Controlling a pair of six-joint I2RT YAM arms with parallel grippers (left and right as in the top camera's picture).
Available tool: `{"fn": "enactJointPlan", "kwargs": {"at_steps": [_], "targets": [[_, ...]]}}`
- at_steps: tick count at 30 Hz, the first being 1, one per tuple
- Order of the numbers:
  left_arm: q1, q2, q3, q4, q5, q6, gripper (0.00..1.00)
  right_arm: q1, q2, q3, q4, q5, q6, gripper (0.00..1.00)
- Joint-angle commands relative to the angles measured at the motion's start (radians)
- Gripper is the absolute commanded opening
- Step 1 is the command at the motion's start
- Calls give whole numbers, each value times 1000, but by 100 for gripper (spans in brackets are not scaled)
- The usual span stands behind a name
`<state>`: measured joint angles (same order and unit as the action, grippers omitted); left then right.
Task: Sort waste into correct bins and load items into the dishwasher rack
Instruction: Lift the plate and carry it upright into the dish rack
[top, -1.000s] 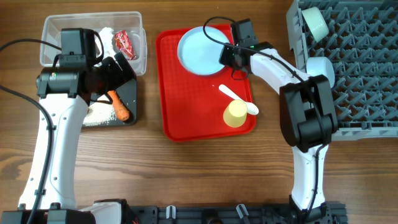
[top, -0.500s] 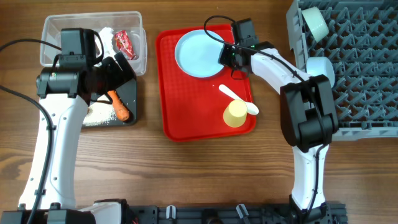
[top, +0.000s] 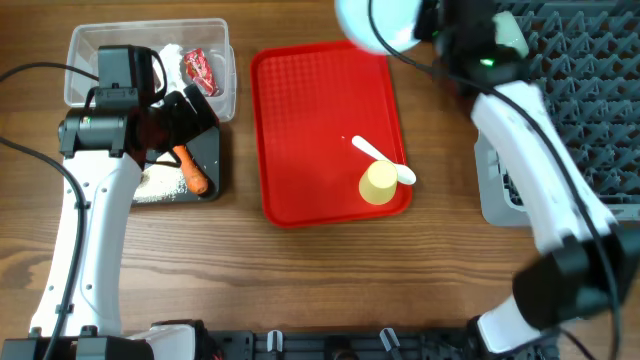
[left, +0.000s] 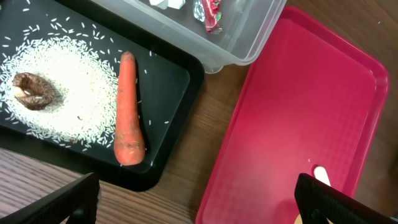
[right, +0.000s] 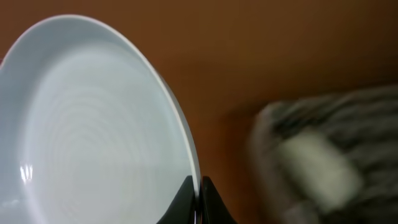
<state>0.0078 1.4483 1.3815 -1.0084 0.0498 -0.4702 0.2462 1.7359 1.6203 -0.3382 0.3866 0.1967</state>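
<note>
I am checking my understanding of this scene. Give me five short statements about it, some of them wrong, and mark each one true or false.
1. The right gripper holds the pale blue plate by its rim. True.
2. The carrot lies in the black tray. True.
3. The red wrapper lies in the black tray. False: it is in the clear tub.
4. The yellow cup sits in the clear tub. False: it is on the red tray, beside the white spoon.
5. The left gripper is shut. False: it is open and empty.
</note>
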Motion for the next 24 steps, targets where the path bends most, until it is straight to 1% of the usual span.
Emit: {"fn": "enactJointPlan", "kwargs": {"at_steps": [1, 3, 4, 5, 6, 8, 10, 13, 14, 15, 17, 19, 22, 24], "targets": [[-4, 5, 12, 2, -17, -9, 100, -21, -80, 6, 83, 491, -287, 4], [-4, 5, 12, 2, -18, -9, 100, -55, -87, 6, 157, 584, -403, 4], [-4, 5, 12, 2, -18, -9, 100, -90, -87, 6, 209, 615, -488, 4], [-4, 5, 12, 2, -17, -9, 100, -123, -85, 5, 236, 615, -544, 4], [-4, 5, 12, 2, -18, -9, 100, -156, -84, 5, 256, 615, -565, 4], [-4, 5, 12, 2, -18, -9, 100, -230, -84, 5, 278, 600, -562, 4], [-4, 5, 12, 2, -17, -9, 100, -311, -82, 5, 276, 537, -560, 4], [-4, 5, 12, 2, -17, -9, 100, -391, -72, 5, 274, 477, -565, 4], [-4, 5, 12, 2, -17, -9, 100, -408, -69, 5, 274, 459, -578, 4], [-4, 5, 12, 2, -18, -9, 100, -434, -61, 5, 273, 420, -621, 4], [-4, 5, 12, 2, -18, -9, 100, -463, -48, 5, 270, 364, -673, 4], [-4, 5, 12, 2, -18, -9, 100, -486, -26, 5, 270, 318, -695, 4], [-4, 5, 12, 2, -18, -9, 100, -492, 4, 5, 269, 291, -699, 4], [-4, 5, 12, 2, -17, -9, 100, -492, 32, 5, 279, 281, -743, 4]]}}
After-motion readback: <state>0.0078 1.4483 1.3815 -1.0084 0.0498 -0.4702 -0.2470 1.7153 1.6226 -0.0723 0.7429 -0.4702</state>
